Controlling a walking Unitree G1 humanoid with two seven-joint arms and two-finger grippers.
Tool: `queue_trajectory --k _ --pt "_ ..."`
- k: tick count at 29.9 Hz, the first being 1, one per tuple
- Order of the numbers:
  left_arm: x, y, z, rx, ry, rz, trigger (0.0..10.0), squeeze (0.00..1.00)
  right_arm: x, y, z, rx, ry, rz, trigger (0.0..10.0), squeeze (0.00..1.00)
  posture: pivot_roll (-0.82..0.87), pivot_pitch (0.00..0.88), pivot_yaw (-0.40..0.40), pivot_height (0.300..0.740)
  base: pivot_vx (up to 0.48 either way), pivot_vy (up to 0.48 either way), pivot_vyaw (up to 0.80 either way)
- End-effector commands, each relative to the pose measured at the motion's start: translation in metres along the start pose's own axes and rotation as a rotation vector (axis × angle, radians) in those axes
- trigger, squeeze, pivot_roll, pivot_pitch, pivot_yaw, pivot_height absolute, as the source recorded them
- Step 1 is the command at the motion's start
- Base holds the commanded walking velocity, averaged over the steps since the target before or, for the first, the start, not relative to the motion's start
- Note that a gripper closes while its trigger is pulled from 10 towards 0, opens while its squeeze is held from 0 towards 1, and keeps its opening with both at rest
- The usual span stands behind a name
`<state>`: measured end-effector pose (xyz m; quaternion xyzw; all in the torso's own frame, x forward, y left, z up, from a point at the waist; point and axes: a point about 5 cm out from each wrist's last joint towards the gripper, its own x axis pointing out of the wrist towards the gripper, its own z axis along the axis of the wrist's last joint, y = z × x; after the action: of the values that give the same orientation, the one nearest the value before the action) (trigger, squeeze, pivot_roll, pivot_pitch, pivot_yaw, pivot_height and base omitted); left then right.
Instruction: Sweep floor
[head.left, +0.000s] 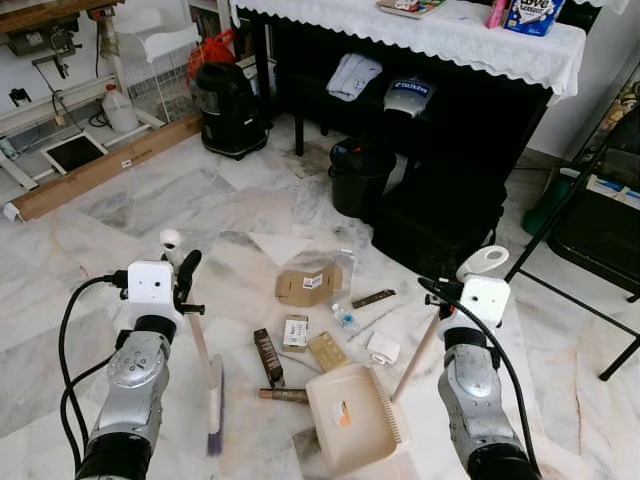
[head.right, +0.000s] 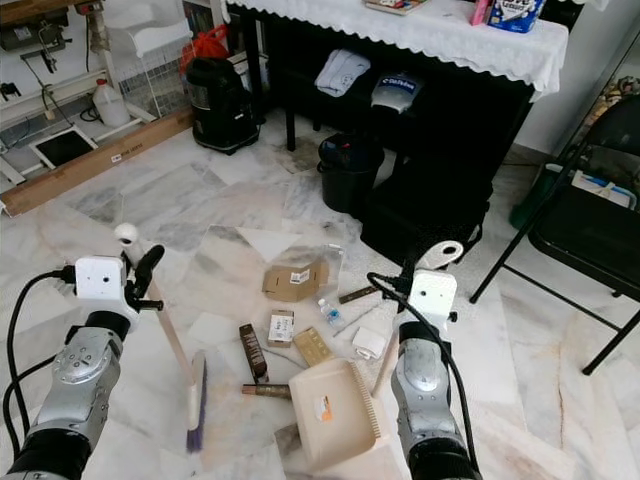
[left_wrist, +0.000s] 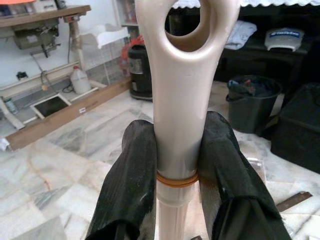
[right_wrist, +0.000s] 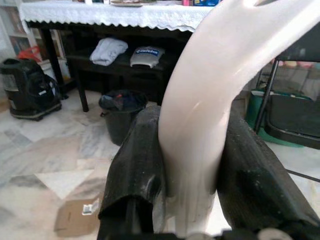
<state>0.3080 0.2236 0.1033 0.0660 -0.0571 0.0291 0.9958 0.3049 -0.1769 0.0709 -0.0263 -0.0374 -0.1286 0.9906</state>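
- Left gripper (left_wrist: 175, 165): both black fingers (left_wrist: 127, 175) clamped on the beige handle of the broom (head.left: 200, 350), just below the handle's hanging loop.
- Broom: handle slopes down from that grip toward the robot; the purple-bristled head (head.left: 215, 415) rests on the marble floor (head.left: 150, 215), just left of the litter.
- Right gripper (right_wrist: 190, 165): fingers (right_wrist: 137, 175) pressed to either side of the cream handle of the dustpan (head.left: 350, 410), near its looped top end.
- Dustpan: handle runs down and left from the right gripper to the cream pan, which sits on the floor between the two arms with its comb edge on the right side.
- Litter on the floor beyond the pan and just right of the broom head: flattened cardboard piece (head.left: 308, 285), small box (head.left: 295, 332), tan packet (head.left: 328, 350), dark brown bar (head.left: 268, 357), brown tube (head.left: 284, 395) touching the pan's left corner area, small bottle (head.left: 346, 319), white crumpled item (head.left: 383, 347), thin dark strip (head.left: 373, 298).
- Further back: black bin (head.left: 360, 175), black vacuum cleaner (head.left: 230, 108), dark table with white lace cloth (head.left: 440, 35).
- Right edge: black folding chair (head.left: 590, 230).
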Motion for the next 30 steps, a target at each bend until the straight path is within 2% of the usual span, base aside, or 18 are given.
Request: queue_trajectory --k 1,6,9,21,30 --pt "0.002 0.004 0.007 0.022 -0.033 0.005 10.0 0.00 0.001 -0.008 0.002 -0.010 -0.022 -0.039 10.0 0.00 -0.06 0.101 -0.004 0.740 0.000 0.000 0.00" --pt "0.001 0.003 0.007 0.020 -0.030 -0.002 10.0 0.00 -0.003 -0.021 -0.009 -0.042 0.010 -0.128 10.0 0.00 -0.04 0.101 0.006 0.740 0.000 0.000 0.00" --pt "0.002 0.003 0.008 0.021 -0.032 -0.003 10.0 0.00 -0.005 -0.023 -0.014 -0.038 0.032 -0.140 10.0 0.00 -0.04 0.104 0.006 0.740 0.000 0.000 0.00" --pt "0.005 0.003 0.011 0.020 -0.037 -0.008 10.0 0.00 -0.007 -0.015 -0.014 0.002 0.038 -0.110 10.0 0.00 -0.05 0.118 0.012 0.740 0.000 0.000 0.00" --pt "0.006 0.001 0.012 0.010 -0.043 -0.005 10.0 0.00 -0.010 -0.006 -0.011 0.014 0.035 -0.038 10.0 0.00 -0.06 0.122 0.003 0.740 0.000 0.000 0.00"
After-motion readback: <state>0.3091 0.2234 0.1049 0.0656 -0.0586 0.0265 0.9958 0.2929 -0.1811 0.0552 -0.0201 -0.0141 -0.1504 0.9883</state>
